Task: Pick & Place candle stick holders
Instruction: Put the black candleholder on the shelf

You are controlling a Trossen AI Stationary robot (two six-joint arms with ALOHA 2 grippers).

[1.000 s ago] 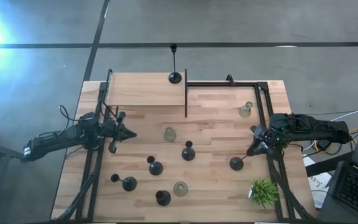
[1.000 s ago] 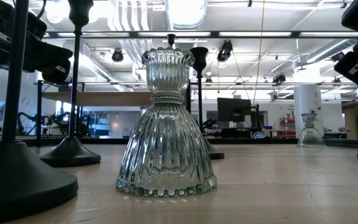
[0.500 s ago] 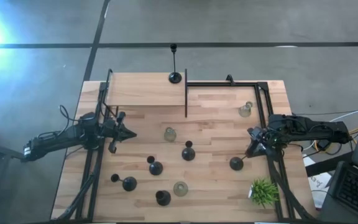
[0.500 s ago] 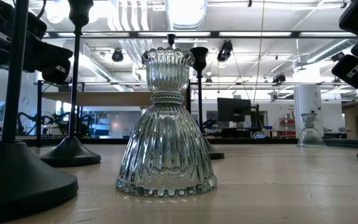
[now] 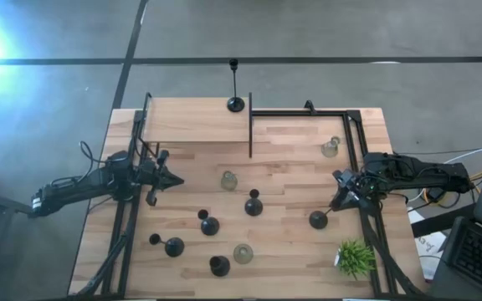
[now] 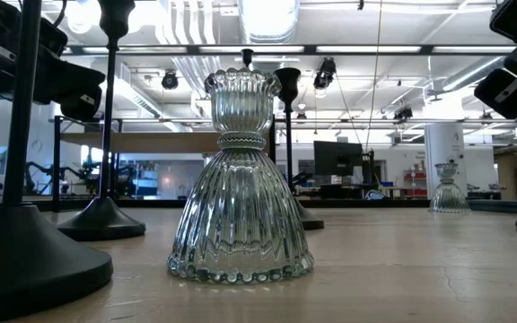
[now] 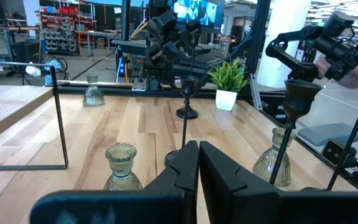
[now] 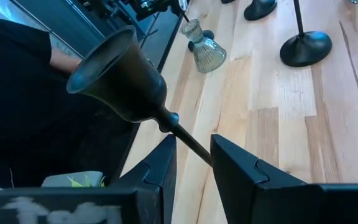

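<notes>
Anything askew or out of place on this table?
One black holder near the right pincer stands upright, its stem running between the fingers. A tall black holder stands alone at the far table edge. Nothing looks spilled or broken.

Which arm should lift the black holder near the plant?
Right. The right gripper already has its fingers astride that black round-based candle stick holder's thin stem; the left gripper waits, shut, across the table.

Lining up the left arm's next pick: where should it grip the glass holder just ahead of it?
Grip the glass holder at its narrow neck, under the flared cup, approaching level from the left gripper's side. The skirt is too wide and slippery. Nothing stands between them.
</notes>
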